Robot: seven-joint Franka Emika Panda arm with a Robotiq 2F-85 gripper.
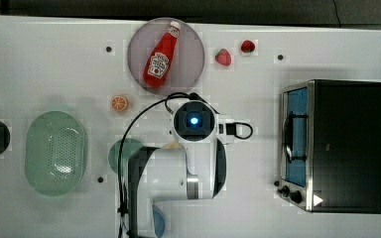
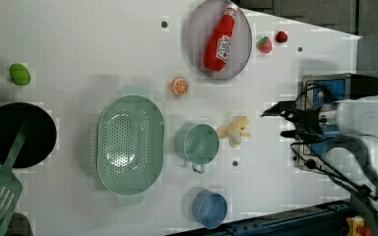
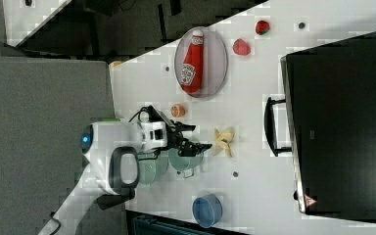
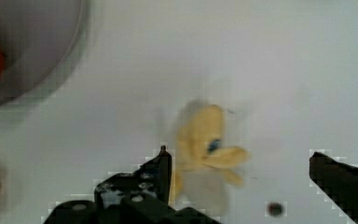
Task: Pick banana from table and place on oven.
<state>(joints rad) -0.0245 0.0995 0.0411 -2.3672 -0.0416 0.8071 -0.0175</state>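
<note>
Step in hand, as judged: approach to the pick, nothing grasped yet. In the wrist view the black two-fingered gripper (image 4: 240, 172) stands wide open and empty. One dark finger (image 4: 161, 170) is just beside the pale yellow, partly peeled toy banana (image 4: 205, 149); the other is well apart on its far side, so the fruit sits off-centre in the gap.

The banana lies flat on the white tabletop with small dark holes (image 4: 261, 56), near one such hole.

Next move, as judged: centre the fingers over the fruit, descend, then close.

The left view shows the banana just beside the green mug (image 2: 200, 143). The right view puts it between the gripper and the black-topped toaster oven with bar handle (image 3: 342, 122), whose top is bare. In the top view the white arm (image 1: 193, 148) covers the banana's spot.
</note>
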